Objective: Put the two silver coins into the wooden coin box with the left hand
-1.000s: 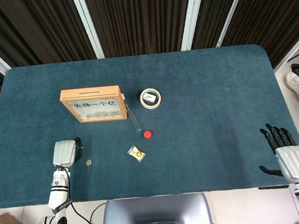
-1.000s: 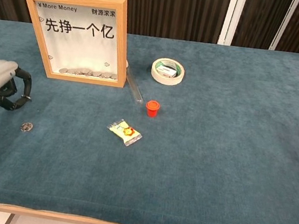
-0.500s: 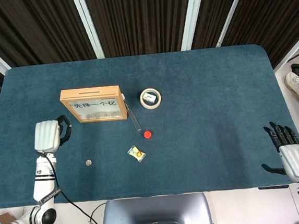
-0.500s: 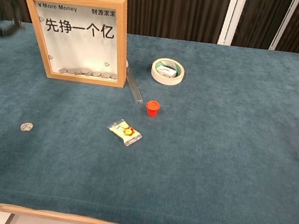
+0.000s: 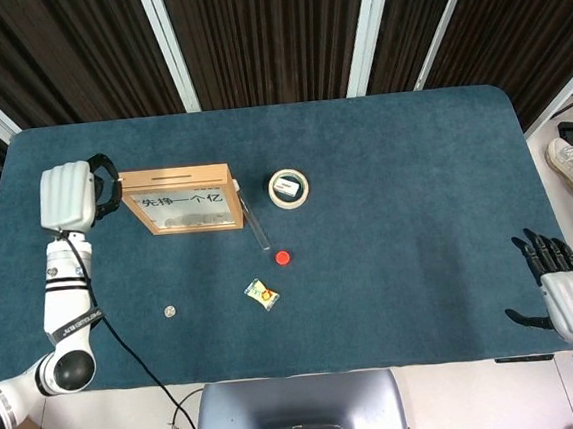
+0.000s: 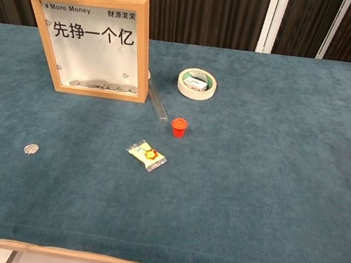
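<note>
The left hand (image 5: pixel 68 196) is hovering at the left end of the wooden coin box (image 5: pixel 179 198), which is standing upright toward the far left part of the desk (image 5: pixel 417 213); its dark fingers (image 5: pixel 106 187) are curling inward beside the frame, and whether they are pinching a coin cannot be told from the head view, while the chest view is not showing this hand at all. One silver coin (image 6: pixel 31 149) is lying flat on the blue cloth near the front left edge of the desk, well apart from the box. Judging from this, the step in hand is probably bringing a coin to the narrow slot running along the top edge of the box, and doing that well is calling for lining a thin disc edge-on with the slot and lowering it squarely, since a tilted coin is likely to catch on the wood and slip off. The box is a pale wooden frame with a clear front pane, printed characters and a row of coins already sitting along its bottom. The cloth is looking soft and napped, so a flat coin will be hard to get under. Nearby are a roll of tape (image 6: pixel 197 83), a clear tube (image 6: pixel 158 101), a small red cap (image 6: pixel 179 127) and a crinkled yellow packet (image 6: pixel 146 154). The right hand (image 5: pixel 562 291) is resting by the front right corner, fingers spread and holding nothing.
</note>
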Action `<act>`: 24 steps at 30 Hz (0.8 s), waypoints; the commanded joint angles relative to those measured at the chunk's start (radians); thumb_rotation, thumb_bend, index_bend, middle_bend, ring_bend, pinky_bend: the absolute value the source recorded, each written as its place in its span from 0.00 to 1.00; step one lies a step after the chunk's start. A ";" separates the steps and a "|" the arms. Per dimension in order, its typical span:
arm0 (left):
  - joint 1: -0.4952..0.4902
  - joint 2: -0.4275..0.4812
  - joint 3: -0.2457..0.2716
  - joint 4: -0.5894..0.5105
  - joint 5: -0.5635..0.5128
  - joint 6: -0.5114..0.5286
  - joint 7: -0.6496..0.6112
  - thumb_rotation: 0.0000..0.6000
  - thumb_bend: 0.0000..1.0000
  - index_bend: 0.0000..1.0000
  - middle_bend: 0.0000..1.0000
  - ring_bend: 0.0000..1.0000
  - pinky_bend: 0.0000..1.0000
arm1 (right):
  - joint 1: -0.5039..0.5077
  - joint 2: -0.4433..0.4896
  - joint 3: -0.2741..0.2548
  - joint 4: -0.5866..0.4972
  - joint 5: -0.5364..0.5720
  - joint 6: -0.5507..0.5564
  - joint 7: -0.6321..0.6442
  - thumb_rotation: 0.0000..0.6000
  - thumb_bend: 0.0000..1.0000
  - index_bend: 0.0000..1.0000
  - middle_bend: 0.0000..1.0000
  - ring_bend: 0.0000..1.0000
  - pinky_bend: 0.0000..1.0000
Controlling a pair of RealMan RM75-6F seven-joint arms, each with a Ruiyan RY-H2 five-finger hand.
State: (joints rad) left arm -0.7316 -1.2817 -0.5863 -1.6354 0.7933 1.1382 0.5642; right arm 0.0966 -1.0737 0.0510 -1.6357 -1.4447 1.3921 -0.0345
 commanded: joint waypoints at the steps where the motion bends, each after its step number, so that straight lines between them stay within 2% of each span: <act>1: -0.074 -0.025 0.005 0.057 -0.070 -0.033 0.045 1.00 0.49 0.61 1.00 1.00 1.00 | -0.003 0.005 0.004 0.003 0.009 0.000 0.009 1.00 0.15 0.00 0.00 0.00 0.00; 7: -0.144 -0.057 0.018 0.153 -0.151 -0.067 0.064 1.00 0.49 0.61 1.00 1.00 1.00 | -0.005 0.010 0.009 0.015 0.029 -0.005 0.025 1.00 0.15 0.00 0.00 0.00 0.00; 12: -0.163 -0.067 0.029 0.186 -0.174 -0.087 0.065 1.00 0.49 0.61 1.00 1.00 1.00 | -0.003 0.010 0.010 0.021 0.040 -0.016 0.024 1.00 0.15 0.00 0.00 0.00 0.00; 17: -0.209 -0.102 0.065 0.254 -0.184 -0.117 0.060 1.00 0.50 0.61 1.00 1.00 1.00 | -0.005 0.015 0.016 0.024 0.061 -0.022 0.027 1.00 0.15 0.00 0.00 0.00 0.00; 24: -0.234 -0.123 0.101 0.276 -0.187 -0.110 0.056 1.00 0.49 0.61 1.00 1.00 1.00 | -0.005 0.017 0.017 0.024 0.058 -0.022 0.034 1.00 0.15 0.00 0.00 0.00 0.00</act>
State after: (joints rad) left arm -0.9640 -1.4032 -0.4876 -1.3606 0.6074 1.0263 0.6211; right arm 0.0913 -1.0572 0.0676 -1.6120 -1.3865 1.3697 -0.0009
